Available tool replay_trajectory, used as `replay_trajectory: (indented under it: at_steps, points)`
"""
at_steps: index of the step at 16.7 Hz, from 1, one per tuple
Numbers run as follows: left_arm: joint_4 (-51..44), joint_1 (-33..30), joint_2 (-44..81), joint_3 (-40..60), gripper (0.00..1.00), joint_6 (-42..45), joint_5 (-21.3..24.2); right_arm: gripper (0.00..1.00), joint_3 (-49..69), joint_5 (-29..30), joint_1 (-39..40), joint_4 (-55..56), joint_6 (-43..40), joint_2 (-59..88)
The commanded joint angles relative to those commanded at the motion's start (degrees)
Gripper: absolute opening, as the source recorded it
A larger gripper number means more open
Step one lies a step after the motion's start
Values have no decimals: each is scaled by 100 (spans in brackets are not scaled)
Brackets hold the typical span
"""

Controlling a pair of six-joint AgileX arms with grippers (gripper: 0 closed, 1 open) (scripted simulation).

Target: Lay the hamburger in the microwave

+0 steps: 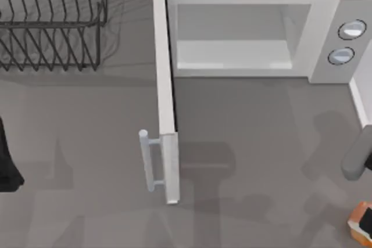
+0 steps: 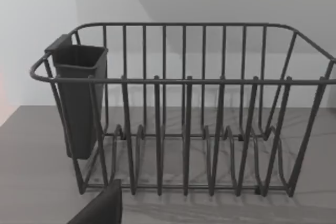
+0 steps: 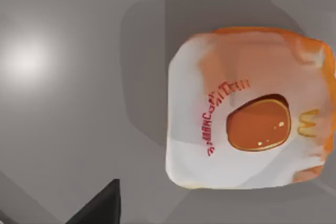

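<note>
1. The microwave [image 1: 250,33] sits at the back of the table [image 1: 256,143], a bit right of centre in the top view. Its door [image 1: 165,97] is swung wide open and sticks out toward the front, with the pale bar handle [image 1: 149,161] on the door's left face near the front end.
2. The cavity [image 1: 232,39] is pale grey and bare inside. The grey panel with two round knobs [image 1: 347,42] is on the microwave's right end.
3. The hamburger [image 1: 361,222] is way over at the front right corner of the table, cut off by the edge of the top view and well apart from the microwave. Just an orange and white bit of it pokes out there.
4. The right wrist view looks straight down on the hamburger [image 3: 252,108]. It's in a white and orange wrapper with red lettering and a glossy bun picture on top, lying flat on the table.
5. The right arm [image 1: 356,158] is at the right edge, above the burger area. Can't tell if the right gripper's fingers are open or closed.
6. The left arm [image 1: 7,161] is parked at the far left edge, and I can't tell its finger state either.
7. A dark wire dish rack [image 1: 52,21] sits back left. The left wrist view shows it upright with a dark utensil cup [image 2: 80,98] hung on one end.
</note>
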Motion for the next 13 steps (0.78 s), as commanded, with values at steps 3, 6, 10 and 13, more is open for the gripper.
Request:
replay_trajectory:
  at_steps: [3, 6, 10, 13]
  points:
    - [0, 0, 0, 0, 100, 0, 0, 100, -213, -5, 17, 390, -3, 209]
    - [0, 0, 0, 0, 100, 0, 0, 100, -595, -6, 25, 1215, 11, 605]
    - [0, 0, 0, 0, 100, 0, 0, 100, -1054, -7, 37, 2137, 26, 1077]
    - [0, 0, 0, 0, 100, 0, 0, 100, -1120, -7, 38, 2256, 29, 1147]
